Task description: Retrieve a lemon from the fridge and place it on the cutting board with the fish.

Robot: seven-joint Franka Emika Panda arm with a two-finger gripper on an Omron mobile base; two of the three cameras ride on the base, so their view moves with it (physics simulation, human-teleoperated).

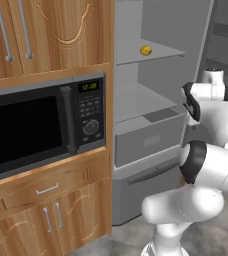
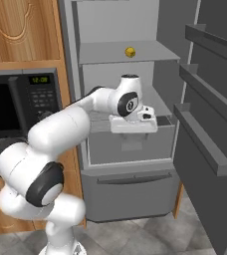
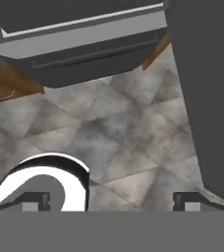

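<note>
- The claw (image 3: 111,199) is seen in the hand view with its two dark fingertips (image 3: 35,199) standing wide apart; nothing is held between them and nothing is touched by them.
- In the right base view the hand is seen in front of the open fridge (image 2: 130,144), level with the drawer (image 2: 130,142), and it is pointed downward.
- Below the claw, in the hand view, a floor (image 3: 119,138) of grey stone tiles is seen, with the lower front of the fridge at the top and the dark door along the right edge.
- One lemon (image 2: 130,52) is counted: it lies on the upper shelf (image 2: 150,52) inside the fridge, well above the hand and apart from it. In the left base view the same lemon (image 1: 145,50) is seen near the front edge of that shelf.
- Two pale grey shelves and one drawer are counted inside the fridge.
- The fridge door (image 2: 210,124) is swung open to the right, and three door racks are seen on its inner side.
- To the left of the fridge one black microwave (image 1: 41,125) is built into wooden cabinets (image 1: 51,200), with two metal handles above it and three below it.
</note>
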